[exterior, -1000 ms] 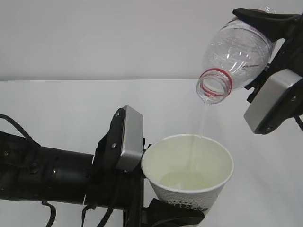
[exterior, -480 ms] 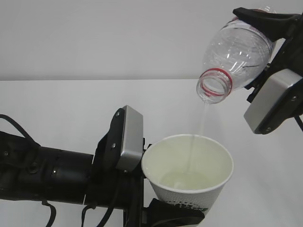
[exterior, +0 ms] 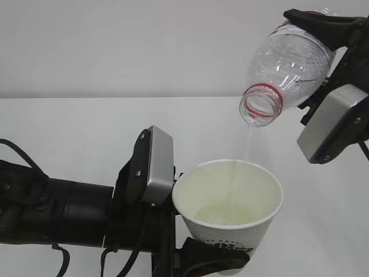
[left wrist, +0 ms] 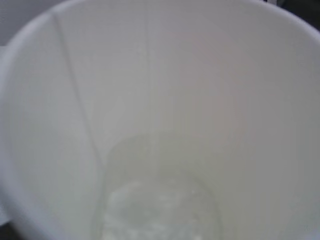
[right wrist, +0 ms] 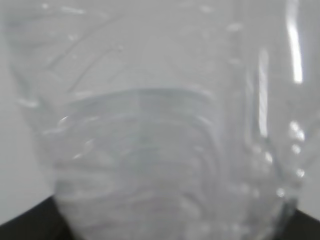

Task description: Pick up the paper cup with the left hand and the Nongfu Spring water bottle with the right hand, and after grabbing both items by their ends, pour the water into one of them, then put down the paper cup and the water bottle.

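The white paper cup (exterior: 228, 199) stands upright at the lower middle, my left gripper (exterior: 214, 261) shut on its base. The left wrist view looks straight down into the paper cup (left wrist: 60, 125), with water (left wrist: 160, 210) pooled at the bottom. Up and to the right, the clear Nongfu Spring water bottle (exterior: 285, 66) is tilted mouth-down with its red neck ring towards the cup. My right gripper (exterior: 318, 36) is shut on its far end. A thin stream of water (exterior: 241, 164) falls from the mouth into the cup. The bottle (right wrist: 150, 125) fills the right wrist view.
The white table (exterior: 69, 127) runs back to a pale wall. My left arm (exterior: 57, 210), black with cables and a grey plate (exterior: 158, 164), lies across the lower left. The right wrist's grey plate (exterior: 331, 124) hangs to the right of the cup.
The cup and my left arm have risen very slightly. The bottle holds its tilt and the stream keeps running into the cup.
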Controlling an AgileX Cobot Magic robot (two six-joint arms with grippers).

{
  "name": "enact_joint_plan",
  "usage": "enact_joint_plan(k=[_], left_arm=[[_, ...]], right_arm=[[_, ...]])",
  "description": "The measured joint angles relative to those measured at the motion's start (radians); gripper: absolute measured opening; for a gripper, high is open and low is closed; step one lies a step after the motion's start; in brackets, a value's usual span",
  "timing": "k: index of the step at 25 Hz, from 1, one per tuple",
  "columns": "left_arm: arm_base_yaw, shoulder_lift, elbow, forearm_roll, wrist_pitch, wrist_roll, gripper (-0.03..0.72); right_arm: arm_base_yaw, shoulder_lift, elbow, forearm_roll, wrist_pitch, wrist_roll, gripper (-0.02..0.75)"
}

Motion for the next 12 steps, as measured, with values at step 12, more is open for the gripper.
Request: enact_joint_plan(k=[12], left_arm=[[0.000,0.000,0.000,-0.002,0.000,0.000,0.496]], right_arm=[[0.000,0.000,0.000,0.000,0.000,0.000,0.458]])
